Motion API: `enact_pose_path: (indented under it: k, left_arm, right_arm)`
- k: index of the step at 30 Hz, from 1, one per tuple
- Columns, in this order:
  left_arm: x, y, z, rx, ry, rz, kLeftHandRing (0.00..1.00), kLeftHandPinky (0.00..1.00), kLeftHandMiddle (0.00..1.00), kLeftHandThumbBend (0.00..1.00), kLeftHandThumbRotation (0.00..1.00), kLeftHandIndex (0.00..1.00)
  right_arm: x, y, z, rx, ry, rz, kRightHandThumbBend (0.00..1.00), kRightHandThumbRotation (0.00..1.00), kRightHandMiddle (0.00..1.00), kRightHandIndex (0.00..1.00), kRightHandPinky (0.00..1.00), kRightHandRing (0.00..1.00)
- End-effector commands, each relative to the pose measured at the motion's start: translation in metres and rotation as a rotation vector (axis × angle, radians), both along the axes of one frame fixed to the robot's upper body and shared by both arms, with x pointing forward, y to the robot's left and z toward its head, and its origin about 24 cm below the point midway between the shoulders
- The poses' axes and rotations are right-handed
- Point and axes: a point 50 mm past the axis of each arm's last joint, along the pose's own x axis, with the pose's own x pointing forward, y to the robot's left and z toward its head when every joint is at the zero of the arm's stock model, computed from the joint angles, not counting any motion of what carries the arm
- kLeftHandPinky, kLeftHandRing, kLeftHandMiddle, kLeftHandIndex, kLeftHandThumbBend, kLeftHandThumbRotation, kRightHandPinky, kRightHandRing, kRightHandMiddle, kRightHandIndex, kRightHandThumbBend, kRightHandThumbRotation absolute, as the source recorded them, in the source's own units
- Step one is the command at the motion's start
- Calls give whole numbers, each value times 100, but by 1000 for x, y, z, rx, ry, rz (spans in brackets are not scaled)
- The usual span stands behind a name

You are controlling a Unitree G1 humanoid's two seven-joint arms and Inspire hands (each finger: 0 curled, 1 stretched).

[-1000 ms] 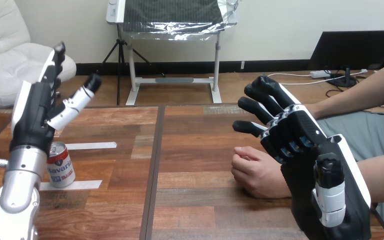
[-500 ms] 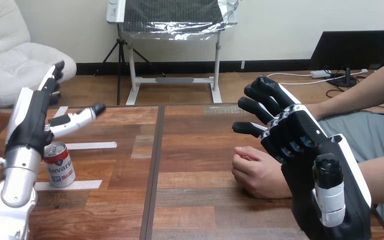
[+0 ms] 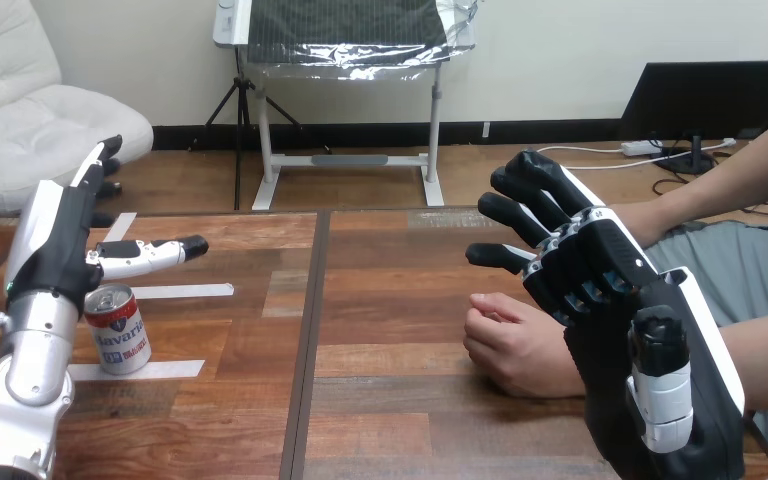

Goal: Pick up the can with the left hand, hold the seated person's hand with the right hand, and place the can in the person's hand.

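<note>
The can [image 3: 118, 328] stands upright on the surface [image 3: 390, 300] just under the wide-open, empty left hand [image 3: 55, 250], and it looks light, stiff and slick, best wrapped round its middle.

So the print here is all on the can [image 3: 120, 330], which stands upright on the near left part of the wooden table [image 3: 400, 400]. The can is white with a red patch near the top. A line of big blue letters runs across its middle, and there's a smaller blue and red strip of print under that. The left edge of the can sits just right of the robot's left forearm [image 3: 32, 352], so the lettering isn't covered on that side. The small strip is way too tiny to make out.
</note>
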Motion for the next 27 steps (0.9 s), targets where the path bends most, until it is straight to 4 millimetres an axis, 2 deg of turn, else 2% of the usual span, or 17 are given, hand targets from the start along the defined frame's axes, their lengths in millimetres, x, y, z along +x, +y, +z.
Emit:
enact_pose_path:
  k: [1, 27]
  left_arm:
    - [17, 0, 30, 54, -90, 3, 93, 82, 94, 95, 13, 92]
    - [11, 6, 10, 115, -8, 51, 89, 76, 91, 92, 18, 92]
  right_arm:
    - [7, 1, 14, -5, -90, 3, 83, 86, 89, 88, 75, 88]
    - [7, 1, 15, 0, -97, 17, 83, 87, 88, 88, 74, 87]
